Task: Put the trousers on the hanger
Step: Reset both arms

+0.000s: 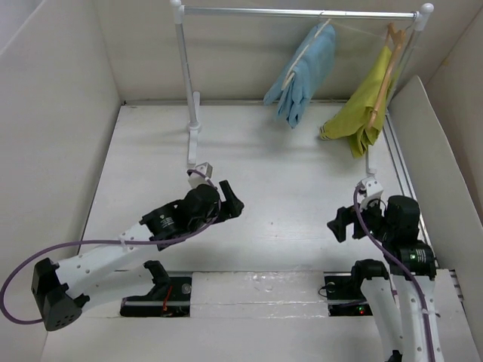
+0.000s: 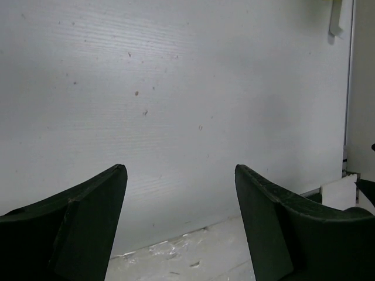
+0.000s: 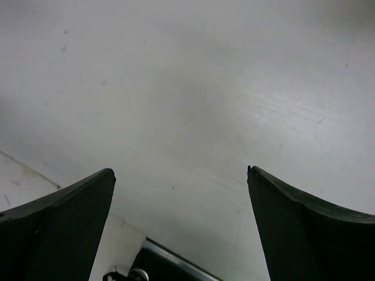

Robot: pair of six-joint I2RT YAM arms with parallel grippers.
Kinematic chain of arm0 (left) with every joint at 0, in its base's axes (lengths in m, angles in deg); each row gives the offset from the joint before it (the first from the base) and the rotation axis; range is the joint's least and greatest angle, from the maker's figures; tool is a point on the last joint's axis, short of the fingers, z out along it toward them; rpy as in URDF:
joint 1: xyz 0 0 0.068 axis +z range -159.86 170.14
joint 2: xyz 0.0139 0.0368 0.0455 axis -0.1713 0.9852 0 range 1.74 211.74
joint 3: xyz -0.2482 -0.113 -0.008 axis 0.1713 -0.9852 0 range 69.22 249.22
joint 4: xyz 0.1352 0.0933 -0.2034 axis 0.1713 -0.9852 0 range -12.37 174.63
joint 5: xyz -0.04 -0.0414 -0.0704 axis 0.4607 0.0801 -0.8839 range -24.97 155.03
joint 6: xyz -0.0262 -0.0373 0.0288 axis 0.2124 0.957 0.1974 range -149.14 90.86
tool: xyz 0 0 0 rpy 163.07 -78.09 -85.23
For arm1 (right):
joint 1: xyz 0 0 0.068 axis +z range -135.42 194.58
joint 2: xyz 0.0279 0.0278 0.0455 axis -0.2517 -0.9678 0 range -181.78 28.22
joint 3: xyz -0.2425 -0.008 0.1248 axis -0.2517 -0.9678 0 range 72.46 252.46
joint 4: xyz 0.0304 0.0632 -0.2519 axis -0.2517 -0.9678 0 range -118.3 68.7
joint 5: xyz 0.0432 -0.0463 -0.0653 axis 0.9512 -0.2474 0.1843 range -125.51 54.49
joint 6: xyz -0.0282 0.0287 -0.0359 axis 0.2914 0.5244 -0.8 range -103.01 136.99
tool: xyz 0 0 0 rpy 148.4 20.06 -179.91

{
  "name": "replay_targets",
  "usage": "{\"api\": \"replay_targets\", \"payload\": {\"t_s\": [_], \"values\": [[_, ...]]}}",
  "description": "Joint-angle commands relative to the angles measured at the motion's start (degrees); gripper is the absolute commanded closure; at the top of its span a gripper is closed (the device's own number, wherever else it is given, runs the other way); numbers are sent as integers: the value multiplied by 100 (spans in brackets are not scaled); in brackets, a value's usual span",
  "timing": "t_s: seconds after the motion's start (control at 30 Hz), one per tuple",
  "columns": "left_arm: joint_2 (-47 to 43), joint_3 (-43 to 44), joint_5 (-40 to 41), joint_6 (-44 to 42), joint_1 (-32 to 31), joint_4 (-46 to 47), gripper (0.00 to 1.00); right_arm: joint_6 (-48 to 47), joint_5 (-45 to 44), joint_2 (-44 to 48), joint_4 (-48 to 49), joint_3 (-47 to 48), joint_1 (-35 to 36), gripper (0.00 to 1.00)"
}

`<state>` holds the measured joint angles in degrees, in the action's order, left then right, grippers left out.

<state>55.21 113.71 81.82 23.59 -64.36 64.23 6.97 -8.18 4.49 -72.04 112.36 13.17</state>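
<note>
Trousers (image 1: 306,72) well apart from both hands. Near edge: left hand (image 1: 232,202) spread, empty, well above table (image 1: 287,181); right hand (image 1: 341,221) spread, empty. Far back: trousers draped on hanger (image 1: 279,85), hanging from rail (image 1: 302,12).

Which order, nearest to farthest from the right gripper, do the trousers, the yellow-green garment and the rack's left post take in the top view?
From the right gripper:
1. yellow-green garment, hanging at the rail's right end.
2. trousers, hanging further left on the rail.
3. rack's left post, far left.
</note>
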Motion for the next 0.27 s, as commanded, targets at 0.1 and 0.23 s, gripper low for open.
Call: {"api": "replay_targets", "payload": {"t_s": [0.1, 0.23], "values": [[-864, -511, -185, 475, 27, 45, 29, -298, -114, 527, -823, -88, 44, 0], [-927, -442, -142, 519, 27, -7, 30, -308, -53, 343, -613, 140, 44, 0]]}}
